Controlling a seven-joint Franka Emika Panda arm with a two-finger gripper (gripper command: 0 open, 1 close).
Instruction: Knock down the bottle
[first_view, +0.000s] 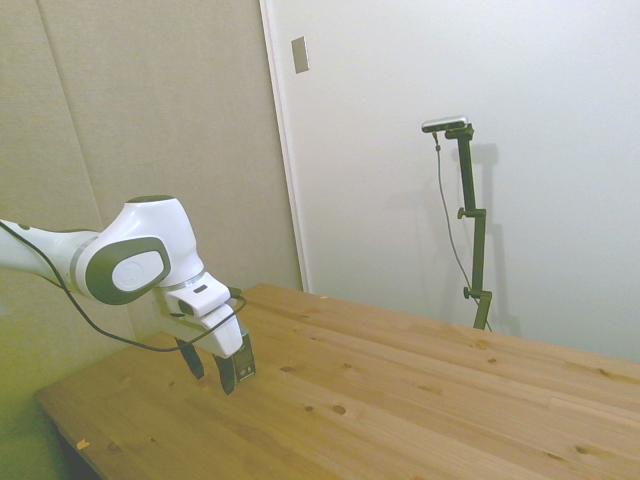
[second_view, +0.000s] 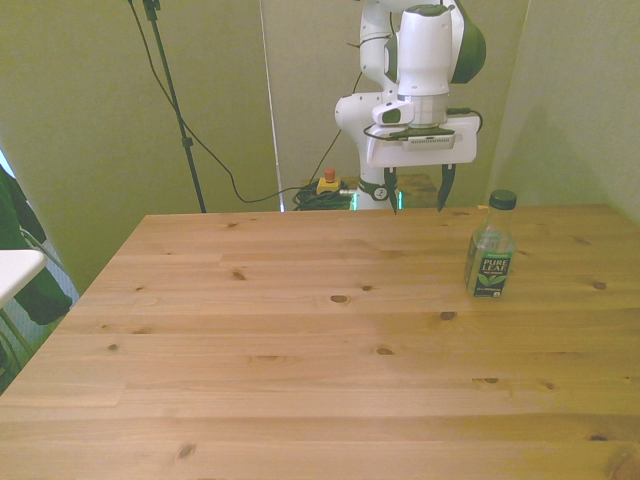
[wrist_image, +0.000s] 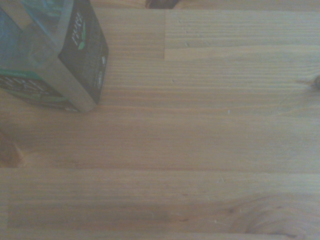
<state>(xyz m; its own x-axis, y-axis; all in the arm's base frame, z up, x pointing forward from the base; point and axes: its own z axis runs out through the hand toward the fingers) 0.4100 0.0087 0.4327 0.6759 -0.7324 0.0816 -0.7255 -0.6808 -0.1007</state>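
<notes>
The bottle (second_view: 490, 246) stands upright on the wooden table (second_view: 300, 330) toward the front view's right. It is clear plastic with a dark green cap and a dark label. My gripper (second_view: 416, 203) hangs open just above the table's far edge, with nothing between its fingers. It is behind the bottle and a little toward the front view's left, apart from it. In the wrist view the bottle's lower body and label (wrist_image: 55, 55) show close by. In the side view the gripper (first_view: 212, 378) hovers low over the table's left end, and the bottle shows there partly, behind the fingers.
Behind the table's far edge a yellow box with a red button (second_view: 327, 183) lies beside my base among cables. A white surface (second_view: 15, 270) and dark cloth sit off the front view's left edge. Bare wood spreads in front of the bottle.
</notes>
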